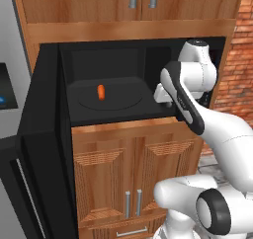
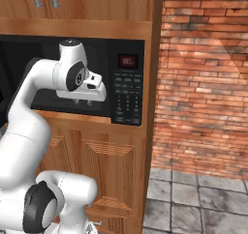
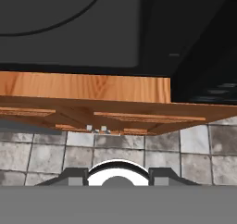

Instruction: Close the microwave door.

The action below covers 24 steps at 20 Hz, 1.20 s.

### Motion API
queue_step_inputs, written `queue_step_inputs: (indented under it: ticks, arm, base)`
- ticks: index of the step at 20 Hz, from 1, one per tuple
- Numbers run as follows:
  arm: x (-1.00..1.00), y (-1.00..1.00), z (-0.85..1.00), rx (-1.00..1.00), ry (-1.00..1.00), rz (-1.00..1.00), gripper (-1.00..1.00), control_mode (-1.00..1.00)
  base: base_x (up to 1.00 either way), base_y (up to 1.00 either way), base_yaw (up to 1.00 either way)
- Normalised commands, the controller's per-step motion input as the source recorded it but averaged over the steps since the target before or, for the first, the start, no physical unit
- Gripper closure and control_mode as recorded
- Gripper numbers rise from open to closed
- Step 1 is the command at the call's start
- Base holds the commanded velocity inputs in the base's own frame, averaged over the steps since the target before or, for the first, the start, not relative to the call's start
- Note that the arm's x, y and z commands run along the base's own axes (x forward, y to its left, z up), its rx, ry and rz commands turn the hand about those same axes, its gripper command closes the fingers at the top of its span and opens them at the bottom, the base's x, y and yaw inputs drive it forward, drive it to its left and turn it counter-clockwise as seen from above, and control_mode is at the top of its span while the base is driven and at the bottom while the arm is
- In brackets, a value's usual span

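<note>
You have the whole swing left: the door (image 1: 42,144) stands wide open, left of the microwave (image 1: 106,85); the gripper (image 2: 83,101) hovers at its front, grip unclear.

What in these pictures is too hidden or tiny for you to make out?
- The glossy black microwave door: in the left base view the bottom edge cuts it off.
- The small orange item on the round turntable: too small to identify.
- The button keypad strip and red display: labels and digits are too small in the right base view.
- The claw: its fingers are tiny and dark against the microwave, so open or shut is unclear.
</note>
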Motion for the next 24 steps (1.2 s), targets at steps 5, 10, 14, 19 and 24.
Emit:
queue_step_inputs:
  ticks: [5,10,14,19,24]
  arm:
    - [0.0,0.34,0.0,0.0,0.0,-0.03,-1.0,-1.0]
    - [-0.01,0.57,0.0,0.0,0.0,-0.03,-1.0,-1.0]
    - [-0.17,0.34,0.0,0.0,0.0,0.0,-1.0,-1.0]
    - [-0.43,0.14,0.0,0.0,-0.01,0.0,-1.0,-1.0]
    - [-0.31,0.0,0.0,0.0,0.0,0.0,-1.0,-1.0]
  base:
    - [0.0,0.0,0.0]
    - [0.0,0.0,0.0]
    - [0.0,0.0,0.0]
    - [0.0,0.0,0.0]
    - [0.0,0.0,0.0]
